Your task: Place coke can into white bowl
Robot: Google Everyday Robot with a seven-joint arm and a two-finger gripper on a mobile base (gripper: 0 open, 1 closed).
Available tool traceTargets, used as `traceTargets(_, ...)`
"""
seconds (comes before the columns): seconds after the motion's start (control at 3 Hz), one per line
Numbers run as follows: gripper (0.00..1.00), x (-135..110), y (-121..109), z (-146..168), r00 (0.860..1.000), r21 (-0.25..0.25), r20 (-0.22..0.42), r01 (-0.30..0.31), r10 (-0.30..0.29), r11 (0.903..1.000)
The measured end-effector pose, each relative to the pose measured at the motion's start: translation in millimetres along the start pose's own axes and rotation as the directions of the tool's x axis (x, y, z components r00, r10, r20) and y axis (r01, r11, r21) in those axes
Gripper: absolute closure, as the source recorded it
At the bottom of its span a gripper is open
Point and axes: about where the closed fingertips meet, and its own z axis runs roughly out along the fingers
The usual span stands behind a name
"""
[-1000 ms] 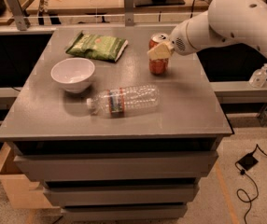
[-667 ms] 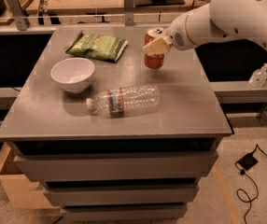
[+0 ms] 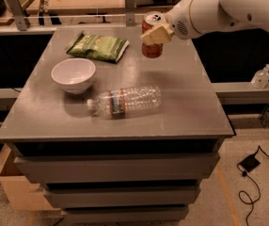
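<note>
- The coke can (image 3: 151, 50) is upright, long axis vertical, silver top up, held over the far right part of the tabletop (image 3: 186, 112).
- The white bowl (image 3: 73, 74) sits well to its left, mouth up, with a green bag (image 3: 98, 46) and a lying water bottle (image 3: 125, 100) flanking the gap between them.
- The tool (image 3: 156, 34) is clamped on the can's upper half.

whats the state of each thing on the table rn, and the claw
can: upright, gripped by the claw, apparently raised off the table
claw: shut on the can, over the table's far side
bowl: upright, empty, on the table
bottle: lying on its side, in front of the bowl
bag: lying flat, behind the bowl
</note>
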Motion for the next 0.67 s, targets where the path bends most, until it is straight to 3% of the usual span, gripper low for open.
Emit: traceTargets(0.67,1.0,-10.3,5.0,2.2,1.0,-0.02,0.011,0.027,-0.027,0.9994)
